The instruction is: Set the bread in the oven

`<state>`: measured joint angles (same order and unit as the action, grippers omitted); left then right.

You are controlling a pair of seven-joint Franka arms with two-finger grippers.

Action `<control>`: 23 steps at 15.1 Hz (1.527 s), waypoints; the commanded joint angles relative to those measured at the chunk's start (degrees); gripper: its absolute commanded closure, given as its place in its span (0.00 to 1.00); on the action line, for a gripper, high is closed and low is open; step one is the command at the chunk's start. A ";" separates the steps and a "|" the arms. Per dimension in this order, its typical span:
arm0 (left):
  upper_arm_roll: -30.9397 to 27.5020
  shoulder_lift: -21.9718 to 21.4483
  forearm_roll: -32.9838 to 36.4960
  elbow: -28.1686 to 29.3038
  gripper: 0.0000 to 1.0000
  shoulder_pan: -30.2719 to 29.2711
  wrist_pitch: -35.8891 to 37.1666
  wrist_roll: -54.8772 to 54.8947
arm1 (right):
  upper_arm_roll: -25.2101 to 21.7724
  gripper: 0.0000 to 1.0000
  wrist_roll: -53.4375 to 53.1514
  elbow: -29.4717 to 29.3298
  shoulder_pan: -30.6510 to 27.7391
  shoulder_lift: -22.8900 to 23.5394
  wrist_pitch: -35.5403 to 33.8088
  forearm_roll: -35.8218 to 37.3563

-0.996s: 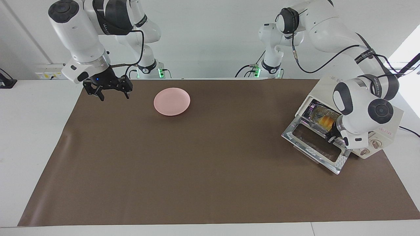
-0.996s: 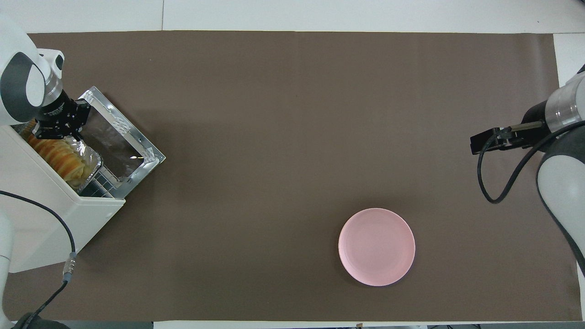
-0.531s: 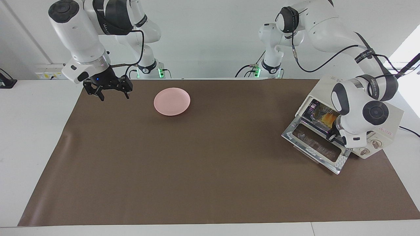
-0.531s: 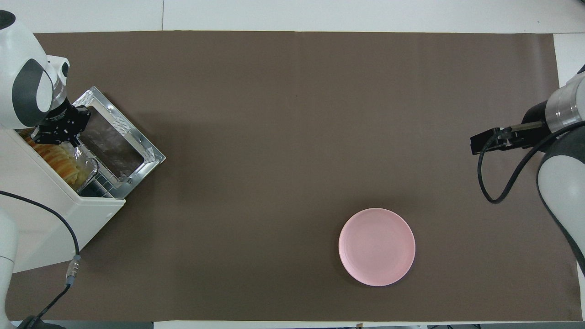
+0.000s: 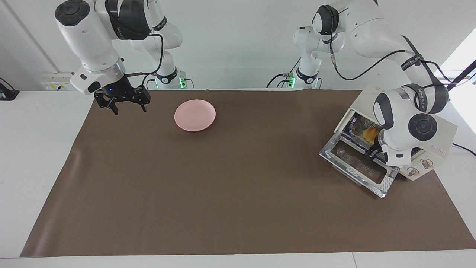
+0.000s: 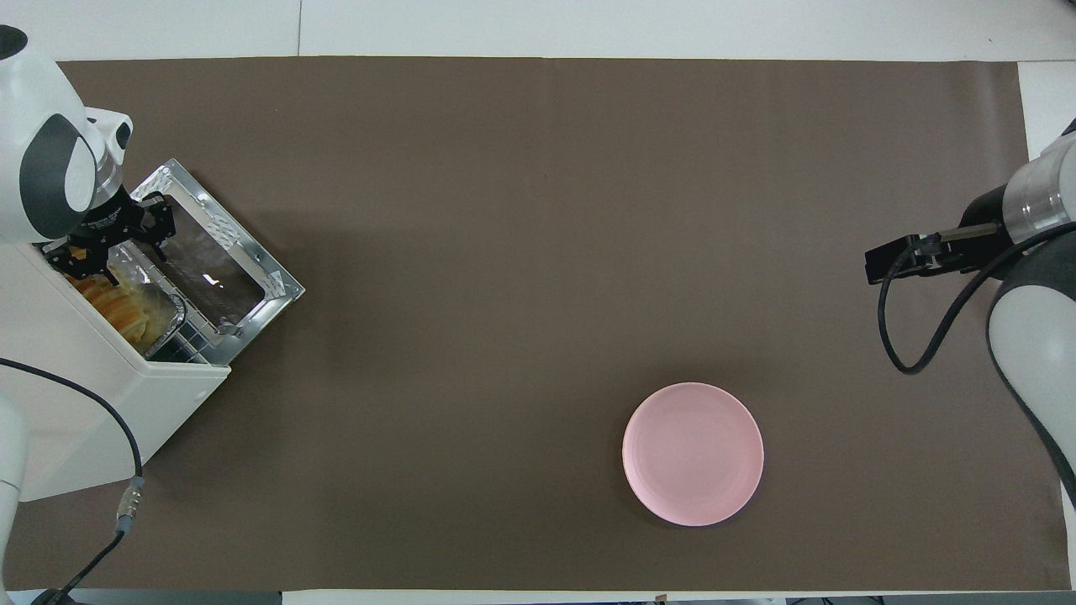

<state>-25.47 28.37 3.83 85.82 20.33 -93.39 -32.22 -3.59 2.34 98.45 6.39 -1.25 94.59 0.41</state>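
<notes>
The cream-white oven (image 5: 442,137) stands at the left arm's end of the table with its glass door (image 5: 359,167) dropped open. The yellow-orange bread (image 5: 366,132) lies inside on a silver foil tray (image 6: 164,315); in the overhead view the bread (image 6: 118,304) shows just inside the oven (image 6: 84,403) mouth. My left gripper (image 5: 373,150) is at the oven mouth over the door's hinge edge, open and holding nothing; it also shows in the overhead view (image 6: 109,256). My right gripper (image 5: 128,108) waits open over the table's corner at the right arm's end.
A round pink plate (image 5: 195,115) lies empty on the brown mat (image 5: 223,186), near the robots toward the right arm's end; it also shows in the overhead view (image 6: 693,454). Two knobs (image 5: 419,168) sit on the oven front beside the door.
The foil tray with the bread has slid deeper into the oven. My left gripper has let go of the tray's edge and opened at the oven mouth. The right arm has not moved.
</notes>
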 commanded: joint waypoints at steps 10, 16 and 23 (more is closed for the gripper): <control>-0.20 -4.80 1.97 -3.03 0.00 2.52 -0.31 9.11 | 0.60 0.00 0.47 0.95 -0.68 -0.95 -0.20 0.91; 0.33 -12.18 1.88 -2.94 0.00 3.05 5.67 15.95 | 0.60 0.00 0.47 0.95 -0.68 -0.95 -0.20 0.91; 0.33 -16.49 -1.19 -2.68 0.00 2.97 7.61 21.24 | 0.60 0.00 0.47 0.95 -0.59 -0.86 -0.20 0.91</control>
<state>-25.08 13.56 3.77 82.06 23.01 -86.48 -11.78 -3.59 2.34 98.46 6.39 -1.25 94.59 0.41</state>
